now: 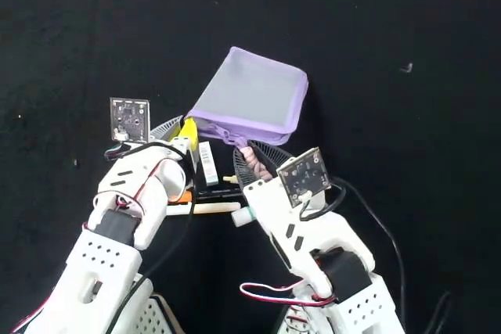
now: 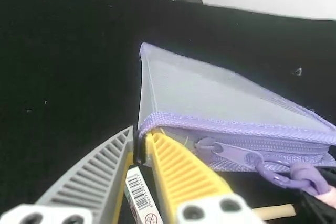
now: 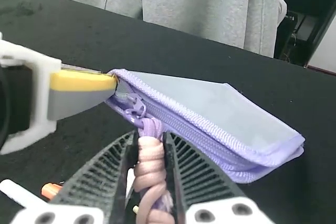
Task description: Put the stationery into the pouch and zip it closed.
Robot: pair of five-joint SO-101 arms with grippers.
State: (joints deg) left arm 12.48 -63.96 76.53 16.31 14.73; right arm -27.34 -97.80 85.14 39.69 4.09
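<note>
Over the black table (image 1: 415,162), in the middle and just past the two arms, the purple pouch (image 1: 250,95) is held up at its near edge. Its long side runs from left to right. Its zip edge faces near, toward the arms, and its flat back edge points far. In the right wrist view the pouch (image 3: 210,103) looks flat and thin.

The left gripper (image 1: 186,132) is at the near left corner of the pouch. Its yellow finger and its grey finger come together there in a narrow pinch on the pouch corner (image 2: 140,129). The right wrist view shows the two fingers pressed close on that corner (image 3: 107,83).

The zip slider (image 2: 210,148) sits near that same left corner. A soft pink and purple cord (image 3: 149,156) hangs from it. The right gripper (image 3: 149,137) has its black fingers squeezed tight on the cord, just near of the zip edge. I cannot tell if the zip is fully closed along its length.

Between the two arms, near of the pouch, some stationery lies on the table. A stick with a barcode label (image 1: 207,162) points near to far, right under the left gripper. A long white pen (image 1: 215,208) lies left to right, and an orange piece (image 1: 182,197) is beside it. Both arms crowd over these things.
</note>
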